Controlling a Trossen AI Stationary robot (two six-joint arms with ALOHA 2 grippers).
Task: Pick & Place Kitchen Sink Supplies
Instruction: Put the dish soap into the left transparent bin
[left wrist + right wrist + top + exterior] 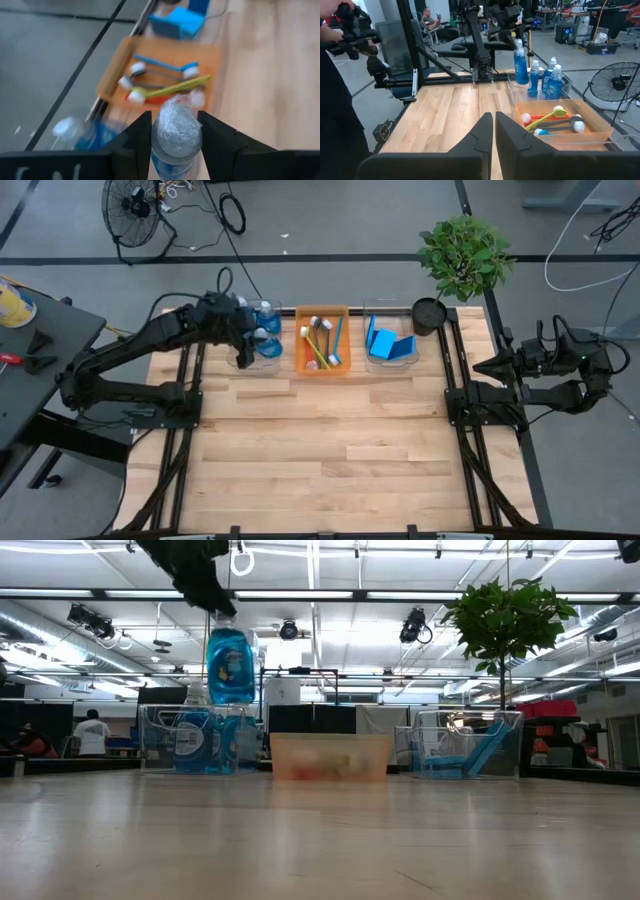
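Note:
My left gripper [175, 122] is shut on a small clear bottle with blue contents [230, 665], which hangs above the clear bin [190, 745] at the table's far left. More bottles [551, 75] stand in that bin. The orange bin [322, 340] at the far middle holds several long-handled brushes [167, 87]. A second clear bin [390, 342] to its right holds blue sponges [380, 338]. My right gripper [493, 132] waits shut at the table's right edge, touching nothing. My left gripper pinches the bottle's top, at the cap and neck [175, 132], between its two fingers [137, 137]. The fingers slant down from the table's left side. The bottle hangs upright below them, lifted clear of the bin and the other bottles.
A green potted plant [462, 255] stands at the table's far right corner. The near and middle parts of the wooden table [330, 450] are bare. People [335, 75] show in the room beyond the table, and a fan [132, 205] stands on the floor.

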